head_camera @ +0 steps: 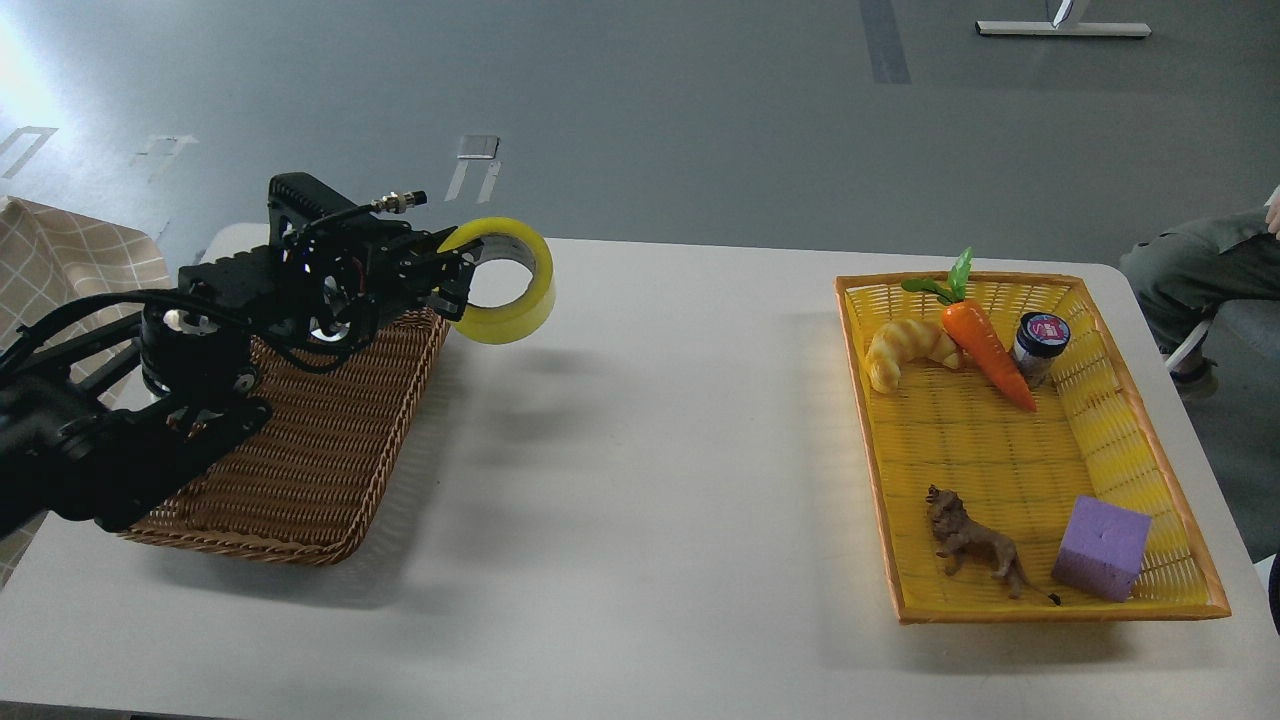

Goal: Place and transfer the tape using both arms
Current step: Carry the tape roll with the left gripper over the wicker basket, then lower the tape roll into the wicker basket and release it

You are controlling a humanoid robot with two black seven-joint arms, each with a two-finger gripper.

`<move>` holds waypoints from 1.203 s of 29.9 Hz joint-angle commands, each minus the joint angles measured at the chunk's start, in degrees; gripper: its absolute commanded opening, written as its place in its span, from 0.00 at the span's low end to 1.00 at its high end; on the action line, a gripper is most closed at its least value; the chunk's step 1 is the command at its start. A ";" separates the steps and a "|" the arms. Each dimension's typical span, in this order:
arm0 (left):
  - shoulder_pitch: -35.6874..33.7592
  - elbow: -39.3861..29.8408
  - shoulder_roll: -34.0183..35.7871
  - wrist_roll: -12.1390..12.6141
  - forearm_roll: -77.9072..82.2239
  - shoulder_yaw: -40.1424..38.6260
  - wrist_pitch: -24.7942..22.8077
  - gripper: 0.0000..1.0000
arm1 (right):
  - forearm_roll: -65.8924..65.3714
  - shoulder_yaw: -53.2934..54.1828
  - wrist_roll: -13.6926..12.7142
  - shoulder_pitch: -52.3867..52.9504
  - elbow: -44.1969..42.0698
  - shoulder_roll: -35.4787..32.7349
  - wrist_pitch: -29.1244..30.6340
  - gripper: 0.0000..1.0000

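Observation:
The yellow tape roll (pixel 518 290) hangs in the air above the white table, just past the right far corner of the brown wicker basket (pixel 310 450). My left gripper (pixel 455 272) is shut on the roll's left rim, one finger inside the ring and one outside. The roll stands on edge with its hole facing me. My left arm reaches in from the left over the brown basket. My right arm and its gripper are out of view.
A yellow plastic basket (pixel 1150 440) at the right holds a croissant (pixel 905 350), a toy carrot (pixel 985 345), a small dark jar with a red lid (pixel 1038 345), a toy lion (pixel 975 545) and a purple block (pixel 1102 547). A seated person's leg (pixel 1195 265) is at the far right.

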 commanded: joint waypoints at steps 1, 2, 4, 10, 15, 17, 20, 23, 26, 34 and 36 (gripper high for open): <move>0.43 0.37 3.26 0.02 0.01 0.04 0.09 0.10 | 0.00 -0.01 0.00 -0.03 -0.03 0.09 0.00 1.00; 0.95 0.63 3.79 0.02 0.01 0.04 0.27 0.10 | 0.00 -0.09 0.00 0.06 -0.03 0.00 0.00 1.00; 1.13 0.81 4.50 -0.07 0.01 0.12 0.80 0.10 | 0.00 -0.01 0.00 0.14 -0.03 0.09 0.00 1.00; 4.21 3.09 8.89 -2.44 0.01 0.12 3.35 0.10 | 0.00 -0.01 0.00 0.32 -0.03 0.00 0.00 1.00; 7.37 7.49 10.91 -4.72 0.01 0.12 9.06 0.10 | 0.00 -0.01 0.00 0.06 -0.03 0.00 0.00 1.00; 8.78 8.19 11.18 -5.25 0.01 0.12 9.76 0.10 | 0.00 -0.01 0.00 -0.03 0.06 0.00 0.00 1.00; 10.89 8.63 11.18 -5.25 0.01 0.12 10.64 0.10 | 0.00 -0.09 0.00 -0.03 0.14 0.09 0.00 1.00; 12.29 8.63 10.91 -5.25 0.01 0.12 11.26 0.10 | 0.00 -0.09 0.00 -0.03 -0.03 0.44 0.00 1.00; 13.26 8.98 11.00 -5.34 0.01 0.12 11.87 0.11 | 0.00 -0.09 0.00 -0.03 -0.12 0.44 0.00 1.00; 14.32 10.74 10.91 -7.36 0.01 0.65 13.10 0.12 | 0.00 -0.09 0.00 -0.03 -0.12 0.44 0.00 1.00; 14.41 10.74 10.65 -7.45 0.01 0.74 13.10 0.12 | 0.00 -0.09 0.00 -0.12 -0.03 0.53 0.00 1.00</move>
